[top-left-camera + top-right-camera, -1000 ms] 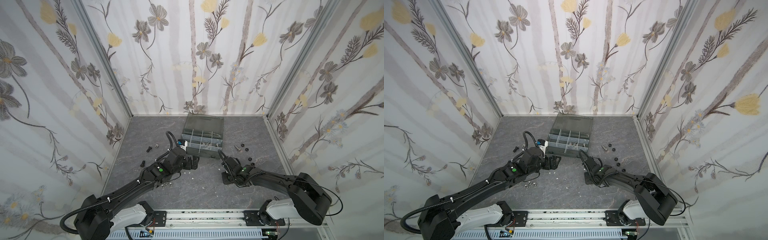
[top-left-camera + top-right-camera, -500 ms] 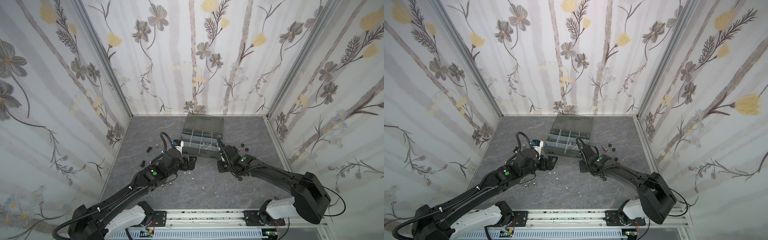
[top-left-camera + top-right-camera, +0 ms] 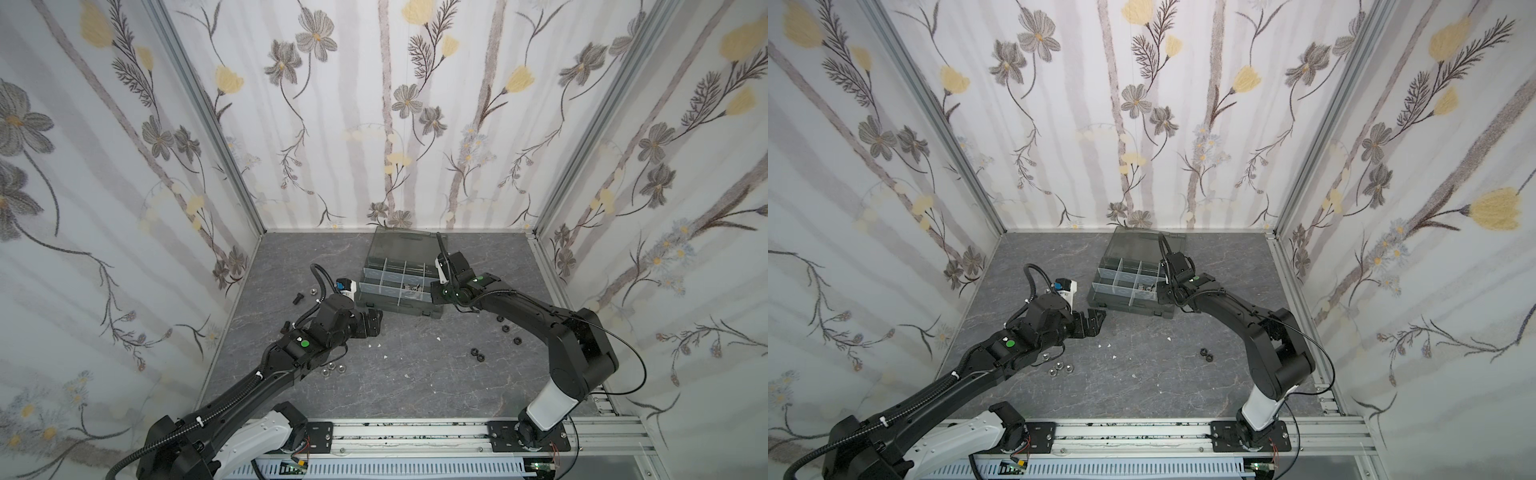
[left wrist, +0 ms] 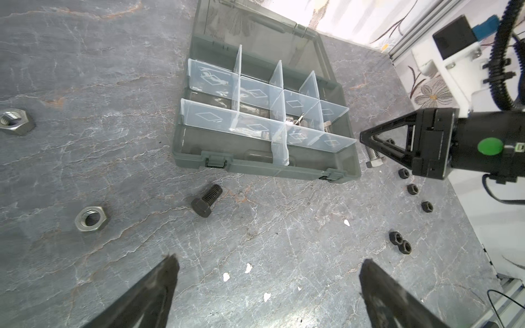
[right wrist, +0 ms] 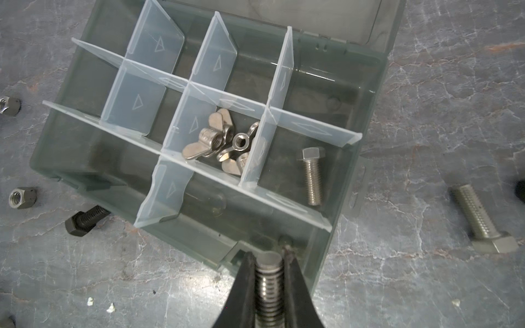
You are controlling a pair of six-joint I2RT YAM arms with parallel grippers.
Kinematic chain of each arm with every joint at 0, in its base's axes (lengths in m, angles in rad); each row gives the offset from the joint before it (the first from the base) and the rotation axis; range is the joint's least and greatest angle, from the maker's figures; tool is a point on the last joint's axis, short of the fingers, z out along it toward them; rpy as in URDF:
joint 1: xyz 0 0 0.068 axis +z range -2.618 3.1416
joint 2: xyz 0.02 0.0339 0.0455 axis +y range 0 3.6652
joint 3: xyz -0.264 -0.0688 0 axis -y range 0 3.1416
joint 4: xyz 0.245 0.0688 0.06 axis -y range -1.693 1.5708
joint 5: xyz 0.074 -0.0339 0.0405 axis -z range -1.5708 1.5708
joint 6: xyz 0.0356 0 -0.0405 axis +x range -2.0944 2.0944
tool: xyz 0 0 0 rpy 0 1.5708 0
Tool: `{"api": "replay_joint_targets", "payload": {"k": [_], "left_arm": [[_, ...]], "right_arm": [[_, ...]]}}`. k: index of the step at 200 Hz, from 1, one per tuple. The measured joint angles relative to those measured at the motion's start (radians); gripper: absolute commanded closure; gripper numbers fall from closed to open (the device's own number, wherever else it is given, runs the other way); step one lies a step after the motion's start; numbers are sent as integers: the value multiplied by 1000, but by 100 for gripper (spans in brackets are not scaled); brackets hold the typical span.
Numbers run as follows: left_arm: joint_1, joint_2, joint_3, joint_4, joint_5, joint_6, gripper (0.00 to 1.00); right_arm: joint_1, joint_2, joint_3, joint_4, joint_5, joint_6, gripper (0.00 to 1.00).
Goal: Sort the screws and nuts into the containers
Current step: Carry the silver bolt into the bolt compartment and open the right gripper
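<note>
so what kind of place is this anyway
Probably a robot test booth: left arm and right arm mounted on an aluminium rail, flower-papered panels boxing in a grey tabletop, and an organizer case with loose nuts.

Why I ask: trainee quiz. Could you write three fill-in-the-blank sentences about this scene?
The right gripper is shut on a silver ____.
The left gripper stands ____, holding nothing.
The silver nuts sharing one compartment of the case are ____ nuts.
Missing words: screw; open; wing.
</note>
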Motion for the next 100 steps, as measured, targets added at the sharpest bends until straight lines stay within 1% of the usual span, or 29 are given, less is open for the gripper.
{"api": "replay_joint_targets", "payload": {"k": [32, 45, 100], "left_arm": [[33, 52, 40, 0, 8, 24, 0], [47, 79, 65, 1, 29, 42, 0], [87, 145, 120, 2, 61, 77, 0]], "right_arm": [[-37, 86, 84, 24, -42, -18, 96], [-49, 129, 127, 33, -54, -25, 96], [-68, 248, 228, 55, -98, -34, 96]]}}
